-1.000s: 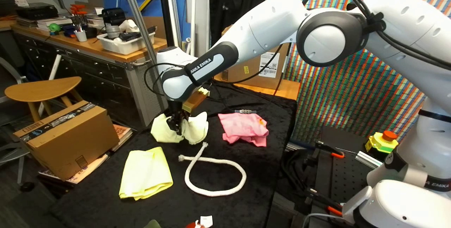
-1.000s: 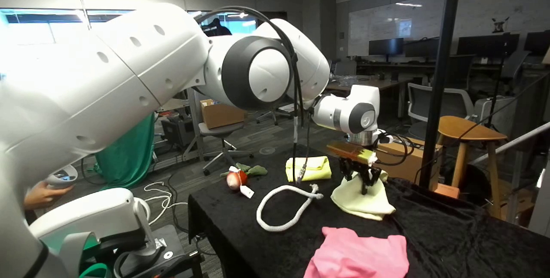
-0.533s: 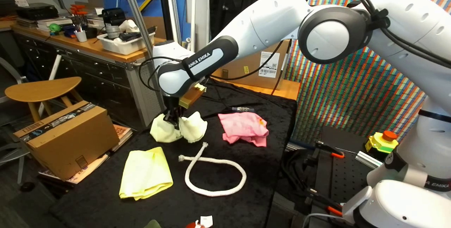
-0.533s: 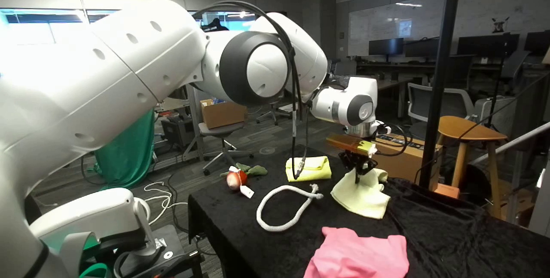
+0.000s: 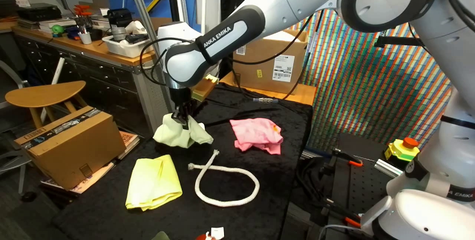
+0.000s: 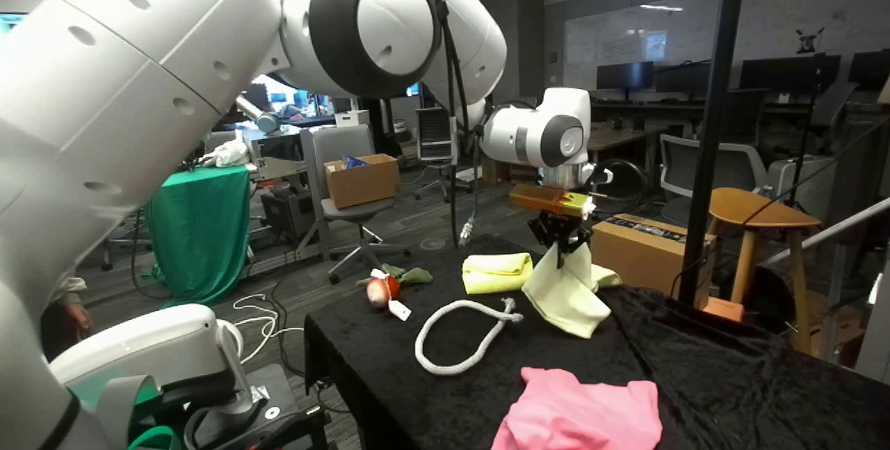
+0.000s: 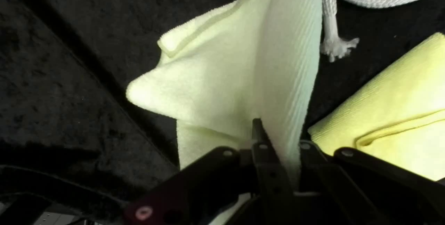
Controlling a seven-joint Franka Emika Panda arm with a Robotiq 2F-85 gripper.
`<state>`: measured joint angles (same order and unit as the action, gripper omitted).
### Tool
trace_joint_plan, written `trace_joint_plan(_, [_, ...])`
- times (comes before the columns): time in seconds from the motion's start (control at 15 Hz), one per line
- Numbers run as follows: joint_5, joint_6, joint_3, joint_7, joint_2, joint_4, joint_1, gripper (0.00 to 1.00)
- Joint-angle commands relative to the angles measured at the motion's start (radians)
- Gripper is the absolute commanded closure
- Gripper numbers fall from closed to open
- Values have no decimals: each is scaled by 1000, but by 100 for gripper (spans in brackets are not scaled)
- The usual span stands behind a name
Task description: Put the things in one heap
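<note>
Cream-white cloth (image 6: 567,300) droops from the pincer (image 6: 563,257) clamping it.

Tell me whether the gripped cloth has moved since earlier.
Yes: the gripped cloth has moved up and leftward in both exterior views, against the white rope loop.

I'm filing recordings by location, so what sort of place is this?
Probably a robotics lab or an office with a workshop corner: a robot arm, a whiteboard and monitors show in an exterior view, and a workbench with drawers in an exterior view.
</note>
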<state>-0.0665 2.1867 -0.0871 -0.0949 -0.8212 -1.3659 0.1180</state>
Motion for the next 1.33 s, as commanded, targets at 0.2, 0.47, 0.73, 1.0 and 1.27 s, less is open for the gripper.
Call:
trace_joint_plan(0.2, [-1,69,-55,-147,295,-379,-16,93])
trace_joint_plan(0.47, [7,85,-94,-250,439,-578,-22,93])
trace_joint_plan(0.73, [31,110,-132,-356,602,-790,-29,93])
trace_joint_plan(1.0, [59,121,-151,-427,743,-962,-9,93])
trace_joint_plan(1.27, [-6,251,-151,-324,756,-1034,45,94])
